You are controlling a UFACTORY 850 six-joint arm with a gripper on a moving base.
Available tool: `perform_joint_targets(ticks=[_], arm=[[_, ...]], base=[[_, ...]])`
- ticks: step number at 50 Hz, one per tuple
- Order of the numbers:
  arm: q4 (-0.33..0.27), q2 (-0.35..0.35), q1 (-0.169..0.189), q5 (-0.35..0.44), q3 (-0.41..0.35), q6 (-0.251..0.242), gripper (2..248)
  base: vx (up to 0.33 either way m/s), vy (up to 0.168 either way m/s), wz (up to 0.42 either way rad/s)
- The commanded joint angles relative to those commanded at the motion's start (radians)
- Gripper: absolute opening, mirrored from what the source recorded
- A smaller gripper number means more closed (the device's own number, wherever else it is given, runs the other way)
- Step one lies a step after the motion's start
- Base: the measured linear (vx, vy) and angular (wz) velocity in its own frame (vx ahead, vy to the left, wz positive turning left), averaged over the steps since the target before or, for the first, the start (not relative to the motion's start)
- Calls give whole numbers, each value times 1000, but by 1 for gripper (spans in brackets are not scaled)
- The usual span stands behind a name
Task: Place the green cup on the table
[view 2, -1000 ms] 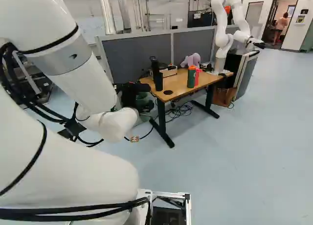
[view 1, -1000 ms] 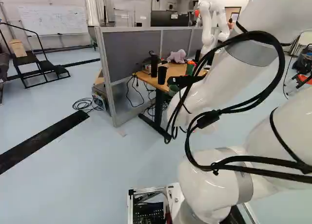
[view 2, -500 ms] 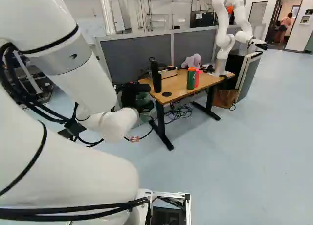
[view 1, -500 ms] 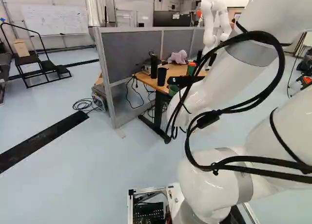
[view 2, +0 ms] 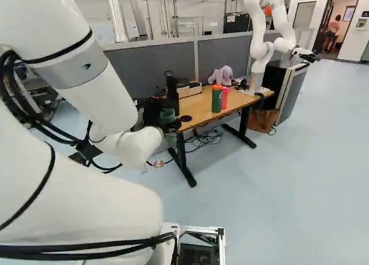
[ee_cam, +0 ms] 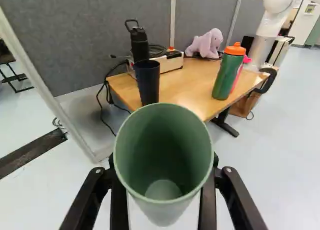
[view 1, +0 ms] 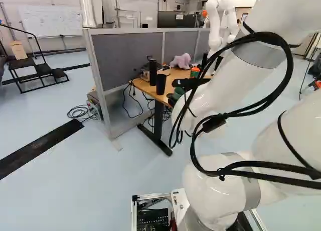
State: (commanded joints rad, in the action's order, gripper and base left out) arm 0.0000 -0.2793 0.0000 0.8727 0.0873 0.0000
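My gripper [view 2: 152,110] is in front of the near left end of the wooden table [view 2: 199,105] in the right base view, with the green cup [view 2: 167,116] in its grasp. Seen from the wrist, the gripper [ee_cam: 163,182] has one finger on each side of the green cup [ee_cam: 163,165], shut on it. The cup's open rim faces the wrist camera, and its body hides part of the fingers. Ahead of it lies the tabletop [ee_cam: 182,90]; the cup appears short of the near edge, held apart from it.
On the table stand a black tumbler [ee_cam: 148,82], a black bottle [ee_cam: 139,44], a green bottle with orange lid [ee_cam: 228,72] and a pink bottle behind it; a purple plush [ee_cam: 205,44] sits farther back. Grey partitions [view 1: 130,58] back the table. Another robot [view 2: 262,46] stands at its far end.
The base has moved: table and partition appear nearer and farther left in both base views. My arm keeps its pose against its lowest joint, and the green cup travels with the gripper.
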Motion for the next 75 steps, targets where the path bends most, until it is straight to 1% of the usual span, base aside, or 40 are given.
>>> perform_joint_targets(ticks=[6, 7, 12, 19, 40, 53, 75], arm=[[0, 0, 0, 0, 0, 0, 123], [0, 25, 9, 0, 21, 0, 123], [0, 50, 18, 0, 42, 0, 123], [0, 83, 34, 0, 72, 0, 123], [-8, 182, 95, 0, 163, 0, 123], [-52, 244, 128, 0, 223, 0, 123], [-157, 357, 160, 0, 339, 0, 123]], base=[[334, -139, -11], [334, -126, 57], [186, -96, 22], [41, -18, -1], [-1, 0, 0], [0, 0, 0], [0, 0, 0]])
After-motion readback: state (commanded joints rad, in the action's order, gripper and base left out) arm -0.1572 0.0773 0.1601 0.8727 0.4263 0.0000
